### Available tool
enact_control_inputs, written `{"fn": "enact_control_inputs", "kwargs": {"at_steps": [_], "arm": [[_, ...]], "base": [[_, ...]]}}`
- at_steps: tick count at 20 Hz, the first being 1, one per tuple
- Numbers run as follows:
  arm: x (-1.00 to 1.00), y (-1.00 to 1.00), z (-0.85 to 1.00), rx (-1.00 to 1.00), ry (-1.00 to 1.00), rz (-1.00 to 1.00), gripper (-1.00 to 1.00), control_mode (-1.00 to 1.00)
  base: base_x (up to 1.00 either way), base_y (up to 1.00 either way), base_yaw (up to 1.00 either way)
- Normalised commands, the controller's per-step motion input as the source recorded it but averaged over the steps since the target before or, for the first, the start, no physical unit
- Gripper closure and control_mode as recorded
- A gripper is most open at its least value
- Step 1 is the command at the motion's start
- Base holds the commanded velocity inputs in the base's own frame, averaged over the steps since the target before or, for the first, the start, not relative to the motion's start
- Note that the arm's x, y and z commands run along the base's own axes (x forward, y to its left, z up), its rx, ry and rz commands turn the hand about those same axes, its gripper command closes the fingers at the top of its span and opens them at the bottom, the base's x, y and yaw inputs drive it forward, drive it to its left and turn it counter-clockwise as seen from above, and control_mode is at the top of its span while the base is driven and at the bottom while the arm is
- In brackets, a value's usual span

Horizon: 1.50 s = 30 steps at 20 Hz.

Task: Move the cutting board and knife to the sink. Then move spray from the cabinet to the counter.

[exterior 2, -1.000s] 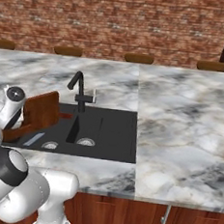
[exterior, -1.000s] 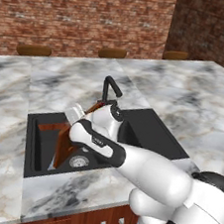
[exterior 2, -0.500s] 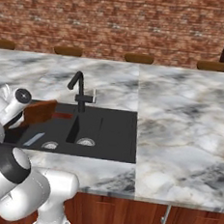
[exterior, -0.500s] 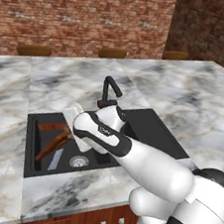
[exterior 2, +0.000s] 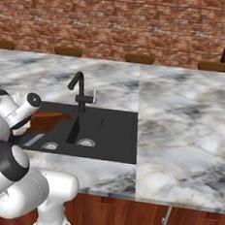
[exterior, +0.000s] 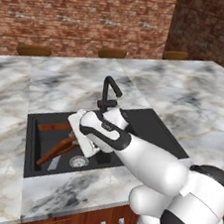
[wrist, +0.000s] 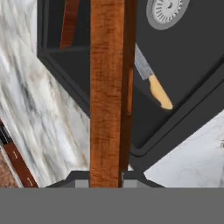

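left base: we see the brown wooden cutting board point(exterior: 54, 149) tilted inside the black sink point(exterior: 147, 126) | right base: board edge left of the black faucet point(exterior 2: 78, 89) | hand: our gripper point(wrist: 105, 177) pinches the board's edge; steel knife point(wrist: 153, 85), seemingly on the sink floor

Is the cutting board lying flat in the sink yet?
No. The cutting board stands on edge, clamped in the tool, over the sink, where the knife lies.
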Motion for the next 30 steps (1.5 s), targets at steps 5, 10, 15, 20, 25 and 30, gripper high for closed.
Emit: {"fn": "enact_control_inputs", "kwargs": {"at_steps": [5,10,15,20,25,30], "arm": [[0.00,-0.26,-0.39,0.03,0.09,0.01,1.00,-1.00],[-0.04,-0.08,-0.21,0.03,0.05,0.00,1.00,-1.00],[-0.35,-0.17,-0.85,-0.05,0.18,0.03,1.00,-1.00],[0.00,0.00,-0.32,0.01,0.01,0.03,1.00,-1.00],[-0.03,-0.05,-0.08,0.15,0.11,0.19,1.00,-1.00],[-0.02,-0.01,-0.01,0.01,0.02,0.13,1.00,-1.00]], "base": [[0.00,0.00,0.00],[0.00,0.00,0.00],[0.00,0.00,0.00],[0.00,0.00,0.00],[0.00,0.00,0.00],[0.00,0.00,0.00]]}}
